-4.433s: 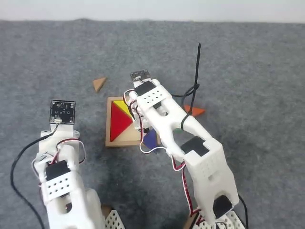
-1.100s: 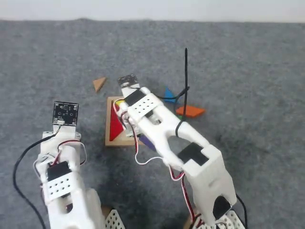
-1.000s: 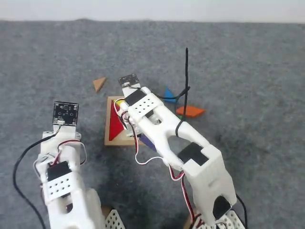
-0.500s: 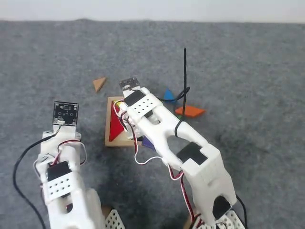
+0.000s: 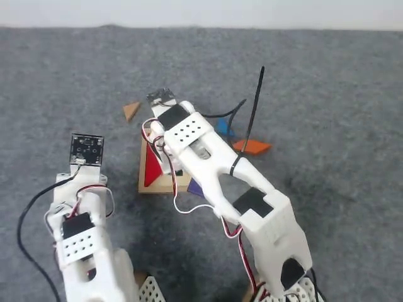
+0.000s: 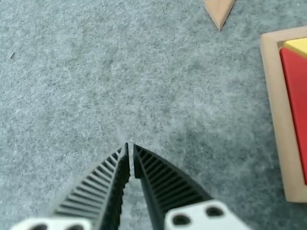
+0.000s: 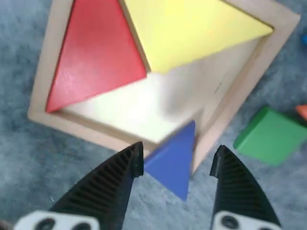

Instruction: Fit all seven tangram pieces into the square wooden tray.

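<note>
Straddling the tray rim (image 7: pixel 53 48), the blue triangle (image 7: pixel 172 160) lies ungripped between parted right fingers (image 7: pixel 120 175).

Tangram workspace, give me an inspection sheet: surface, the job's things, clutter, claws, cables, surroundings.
Surface: grey carpet.
Job's things: wooden tray holds the red triangle and yellow triangle; blue triangle lies across the tray's rim; green square, orange piece, small blue piece and tan triangle lie on the carpet outside the tray.
Clutter: nothing seen.
Claws: right claw open, straddling the blue triangle; left claw shut over bare carpet.
Cables: black cable rises off the right arm; red and white wires hang beneath it.
Surroundings: pale wall strip beyond the carpet.
</note>
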Robot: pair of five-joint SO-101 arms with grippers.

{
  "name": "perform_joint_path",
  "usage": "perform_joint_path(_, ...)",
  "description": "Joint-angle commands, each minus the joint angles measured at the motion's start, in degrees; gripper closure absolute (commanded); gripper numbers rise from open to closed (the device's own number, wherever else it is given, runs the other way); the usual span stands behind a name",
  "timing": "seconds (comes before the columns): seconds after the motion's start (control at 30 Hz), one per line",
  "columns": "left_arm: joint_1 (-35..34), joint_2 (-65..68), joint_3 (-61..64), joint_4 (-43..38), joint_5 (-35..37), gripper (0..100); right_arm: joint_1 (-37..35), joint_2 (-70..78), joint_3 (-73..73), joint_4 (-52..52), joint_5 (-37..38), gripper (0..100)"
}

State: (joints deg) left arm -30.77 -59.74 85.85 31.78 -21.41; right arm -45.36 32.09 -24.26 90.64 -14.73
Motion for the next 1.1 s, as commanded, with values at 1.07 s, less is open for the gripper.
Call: perform_joint_path(1.07, 0.4, -1.0, -0.4, -1.3, -0.4, 99, -1.5, -16.8, 29.9, -20.9, 8.3, 77.1)
